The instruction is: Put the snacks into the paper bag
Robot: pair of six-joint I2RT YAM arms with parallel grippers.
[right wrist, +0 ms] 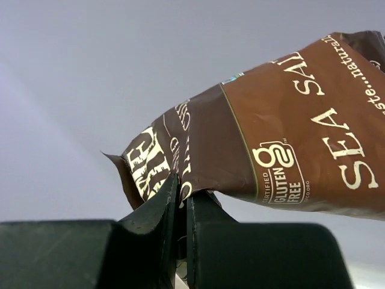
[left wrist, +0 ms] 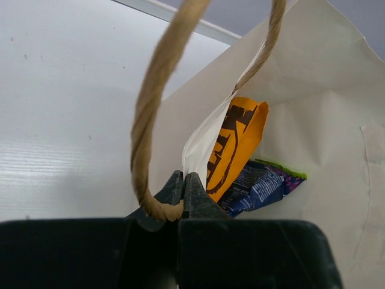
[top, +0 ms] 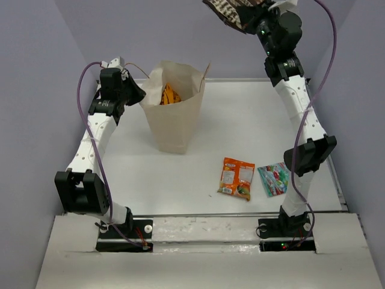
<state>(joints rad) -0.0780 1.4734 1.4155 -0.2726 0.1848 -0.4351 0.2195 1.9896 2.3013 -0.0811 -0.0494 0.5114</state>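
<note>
Where the L arm reaches over the far-left part of the tabletop [top: 240, 120], the L pincer [left wrist: 183, 180] is clenched on the rim of the paper bag [left wrist: 325, 90]. Its fingertips are pressed together w/ the paper edge pinched between them. The brown cord handle [left wrist: 150, 102] loops up from beside the left fingertip. The paper bag stands upright, mouth open, left of centre.

Contents: orange-yellow chip bag [left wrist: 237, 144], on end, also visible through the mouth in the top view. The dark blue bag [left wrist: 255, 186] sits lower, just beside it and touching.

The R arm is raised high at far right. The R pincer [right wrist: 180, 186] is clamped on one corner of the brown bag [right wrist: 271, 150], which is held in the air, clear of the tabletop, up and to the right of the paper bag per the top view.

On the tabletop, near side, right of centre: small orange packet [top: 236, 178] and small teal-green packet [top: 274, 179]. Both lie flat, near each other, not touching. The teal-green one's right edge is hidden by the R arm
</note>
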